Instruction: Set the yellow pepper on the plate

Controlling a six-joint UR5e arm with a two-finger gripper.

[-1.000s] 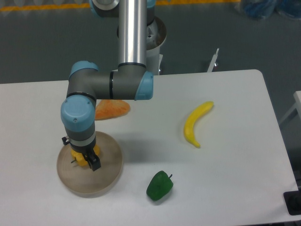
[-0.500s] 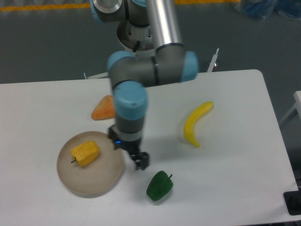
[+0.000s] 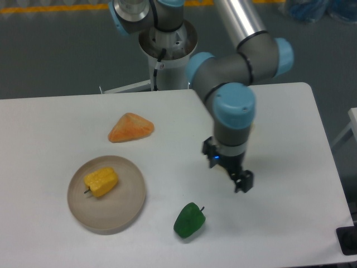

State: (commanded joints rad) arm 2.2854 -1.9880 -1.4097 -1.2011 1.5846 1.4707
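- The yellow pepper [image 3: 101, 182] is sitting on the plate [image 3: 124, 214], a bit toward the plate's left side, lying on its side with the little dark stem poking out to the lower left.
- Nothing's touching the pepper, it's just resting there on the flat beige-grey surface, well inside the rim.
- The plate itself is on the white worktop [image 3: 50, 131], over on the left half, fairly close to the front edge.
- The gripper [image 3: 241, 182] is way off to the right of the plate, well apart from it, hanging well above the worktop.
- It's holding nothing as far as I can see. Both dark fingertips show from this angle, one on either side of the wrist, so I can tell the fingers are spread wide open.
- There's a small blue light glowing on the black part just above the gripper.
- The arm [image 3: 234, 106] comes down from the upper right relative to the plate, with the blue-capped joint right over the gripper.
- A green pepper [image 3: 189, 220] sits just off the plate's lower right, near but not touching, between the plate and the gripper and a bit lower than both.
- An orange wedge-shaped toy food [image 3: 130, 128] lies above the plate, a short gap from the rim.
- The robot's base [image 3: 167, 44] stands behind the worktop, up and right of the plate.
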